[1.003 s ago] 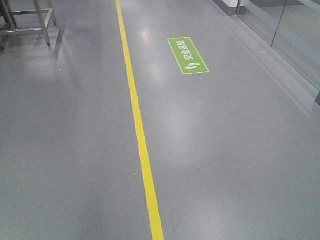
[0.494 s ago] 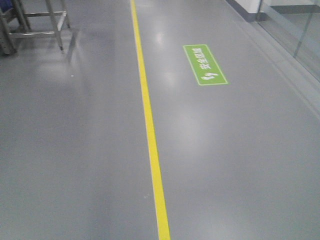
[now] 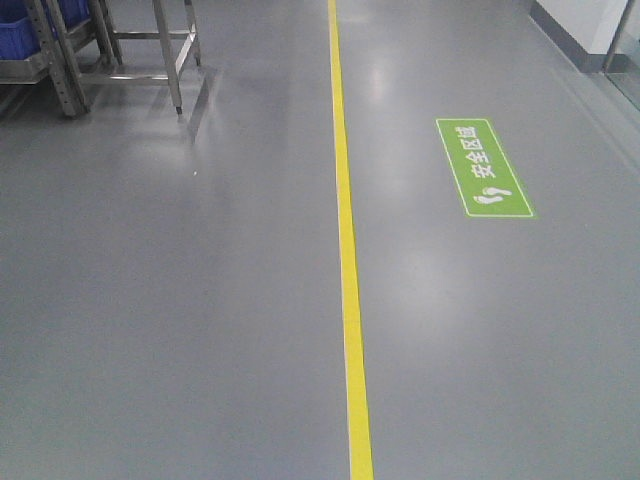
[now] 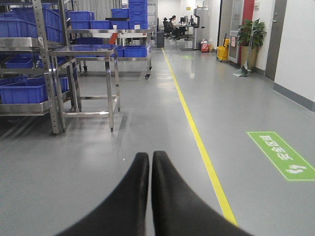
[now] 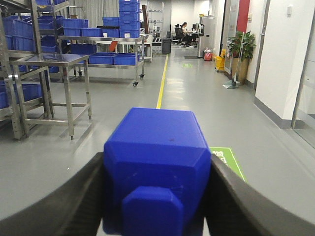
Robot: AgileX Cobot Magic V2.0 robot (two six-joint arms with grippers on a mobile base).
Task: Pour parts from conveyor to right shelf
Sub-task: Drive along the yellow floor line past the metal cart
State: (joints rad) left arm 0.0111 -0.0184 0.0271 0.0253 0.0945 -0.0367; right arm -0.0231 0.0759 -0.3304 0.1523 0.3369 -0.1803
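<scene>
This looks like the carry leg: the right claw (image 5: pixel 157 196) is clamped on the blue part (image 5: pixel 156 147), the left claw (image 4: pixel 150 157) is pressed together on nothing, and the next move calls for closing on the steel rack (image 4: pixel 47 69) at ten o'clock. Only the wrist views show claws and part; the front view gives mostly floor (image 3: pixel 180 320), yellow line (image 3: pixel 346 250) and rack legs.

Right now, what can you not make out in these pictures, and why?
Conveyor: in no view.
Blue part: right wrist view; its underside is cut by the lower edge, its sides covered by the fingers.
Steel rack: left wrist view; cut by the left edge, and the bins hide their contents.
Person at the far desk: too small.
</scene>
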